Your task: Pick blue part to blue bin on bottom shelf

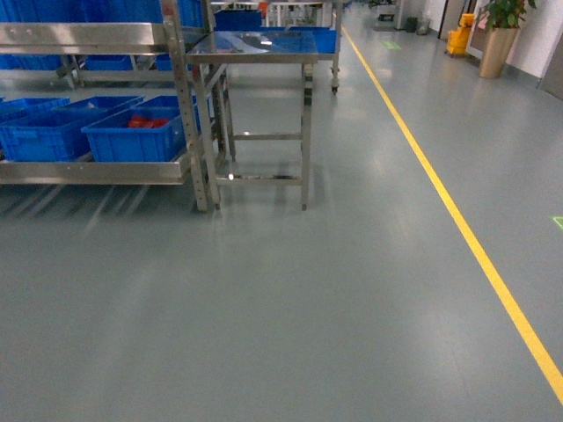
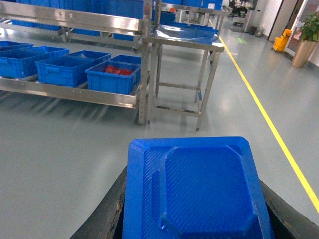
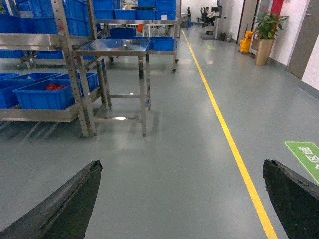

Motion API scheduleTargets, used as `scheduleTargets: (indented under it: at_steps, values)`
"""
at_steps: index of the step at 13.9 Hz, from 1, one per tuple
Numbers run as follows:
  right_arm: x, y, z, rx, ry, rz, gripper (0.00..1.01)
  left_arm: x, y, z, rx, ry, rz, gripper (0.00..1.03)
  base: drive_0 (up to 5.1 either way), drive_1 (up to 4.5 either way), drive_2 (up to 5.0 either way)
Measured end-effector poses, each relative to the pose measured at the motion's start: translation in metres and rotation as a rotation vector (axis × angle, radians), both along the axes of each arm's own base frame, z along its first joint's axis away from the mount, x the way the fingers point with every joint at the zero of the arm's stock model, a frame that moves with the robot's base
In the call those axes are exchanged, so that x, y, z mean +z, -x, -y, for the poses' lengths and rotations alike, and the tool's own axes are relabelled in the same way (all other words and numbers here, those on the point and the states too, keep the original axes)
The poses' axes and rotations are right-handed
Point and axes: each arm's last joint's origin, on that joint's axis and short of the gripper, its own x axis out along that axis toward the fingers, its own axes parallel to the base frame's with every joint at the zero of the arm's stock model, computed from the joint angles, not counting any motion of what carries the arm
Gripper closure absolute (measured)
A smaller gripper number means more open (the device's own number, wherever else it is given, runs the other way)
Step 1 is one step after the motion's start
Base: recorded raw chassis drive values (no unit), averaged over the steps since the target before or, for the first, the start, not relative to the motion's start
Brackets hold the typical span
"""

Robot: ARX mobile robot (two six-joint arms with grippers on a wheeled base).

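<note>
In the left wrist view the blue part [image 2: 199,189] fills the foreground, a bright-blue block with a raised octagonal face. My left gripper [image 2: 197,209] is shut on it, a black finger [image 2: 107,214] showing on each side. Well ahead, the bottom shelf [image 2: 75,92] carries several blue crates. The blue bin [image 2: 67,69] [image 1: 48,132] stands just left of a like crate holding red bags [image 2: 114,77] [image 1: 136,134]. My right gripper [image 3: 182,189] is open over bare floor, with nothing between its fingers. Neither gripper shows in the head view.
A steel table [image 1: 259,54] on thin legs stands just right of the rack post [image 1: 189,105]. A yellow floor line [image 1: 457,220] runs along the right. A green floor mark [image 3: 304,154], a potted plant [image 3: 264,40] and more crates lie farther off.
</note>
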Motion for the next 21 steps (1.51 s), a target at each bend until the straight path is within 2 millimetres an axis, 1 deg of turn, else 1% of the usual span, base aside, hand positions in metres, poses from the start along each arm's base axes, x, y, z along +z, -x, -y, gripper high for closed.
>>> scheduleTargets:
  at_steps: [21]
  values:
    - [-0.0007,0.0000,0.0000,0.000,0.000,-0.008,0.03,0.0004,0.0002,-0.0001,0.000,0.002,0.005,0.60,0.0,4.30,-4.3]
